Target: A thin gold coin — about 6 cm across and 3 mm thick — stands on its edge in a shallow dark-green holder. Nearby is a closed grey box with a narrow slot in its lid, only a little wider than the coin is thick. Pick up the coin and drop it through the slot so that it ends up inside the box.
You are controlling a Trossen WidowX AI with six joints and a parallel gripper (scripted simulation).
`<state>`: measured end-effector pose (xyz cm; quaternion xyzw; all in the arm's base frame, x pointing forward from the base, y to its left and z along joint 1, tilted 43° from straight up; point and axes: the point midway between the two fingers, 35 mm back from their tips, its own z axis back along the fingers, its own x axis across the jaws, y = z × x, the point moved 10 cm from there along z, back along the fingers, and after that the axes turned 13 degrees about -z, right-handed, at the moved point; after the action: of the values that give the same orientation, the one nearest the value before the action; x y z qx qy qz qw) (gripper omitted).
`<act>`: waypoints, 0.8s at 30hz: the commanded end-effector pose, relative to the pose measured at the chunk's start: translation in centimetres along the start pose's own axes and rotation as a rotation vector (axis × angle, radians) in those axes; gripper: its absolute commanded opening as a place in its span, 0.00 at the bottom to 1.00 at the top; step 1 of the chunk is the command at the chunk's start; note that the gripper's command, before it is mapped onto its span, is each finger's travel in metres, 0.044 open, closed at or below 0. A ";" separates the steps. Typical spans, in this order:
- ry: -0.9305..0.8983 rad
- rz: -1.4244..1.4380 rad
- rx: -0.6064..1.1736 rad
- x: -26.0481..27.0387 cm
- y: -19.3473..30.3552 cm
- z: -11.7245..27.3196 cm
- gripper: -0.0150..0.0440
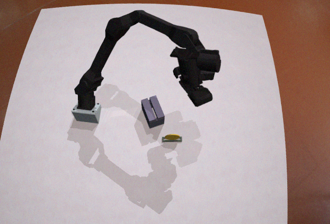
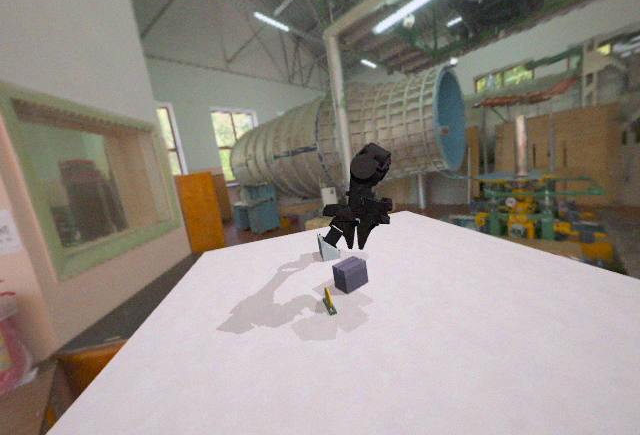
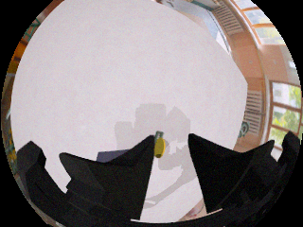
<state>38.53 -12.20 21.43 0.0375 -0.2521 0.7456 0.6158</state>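
My fingers (image 1: 198,98) hang in the air above the white table (image 1: 240,149), partly spread with a gap between them and nothing in it. In the wrist view the two dark fingertips frame the lower half of the picture, and the table shows through the gap.

The gold coin (image 1: 171,137) stands on edge in its dark-green holder (image 1: 172,139), well below my fingers and apart from them. In the wrist view the coin (image 3: 161,146) shows as a small yellow sliver just at the inner edge of one fingertip, just inside the gap between the two.

The grey box (image 1: 152,111) sits on the table between my base (image 1: 86,112) and the coin, near the holder but not touching it. The slot (image 1: 152,107) in its lid shows as a narrow dark line running along the length of the lid. In the exterior view the box (image 2: 349,274) lies just behind the coin (image 2: 327,297), and my fingers (image 2: 354,236) point down above and behind the box.

My arm (image 1: 112,43) arches from the base up and over toward the far right of the box. Its shadows fall across the table around the box and holder. Nothing stands between my fingers and the coin.

Off the table, the exterior view shows a large ribbed cylinder (image 2: 361,130) and green-and-yellow machinery (image 2: 537,208), well away.
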 end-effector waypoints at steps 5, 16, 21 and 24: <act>-0.299 -0.349 0.234 -7.9 7.1 -6.2 0.53; -0.307 -0.358 0.238 -7.5 7.5 -9.7 0.53; -0.308 -0.358 0.237 -7.3 7.6 -10.3 0.53; -0.308 -0.357 0.237 -7.0 7.8 -11.3 0.53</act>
<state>35.76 -15.09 7.04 0.2649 -0.2423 0.6366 0.6826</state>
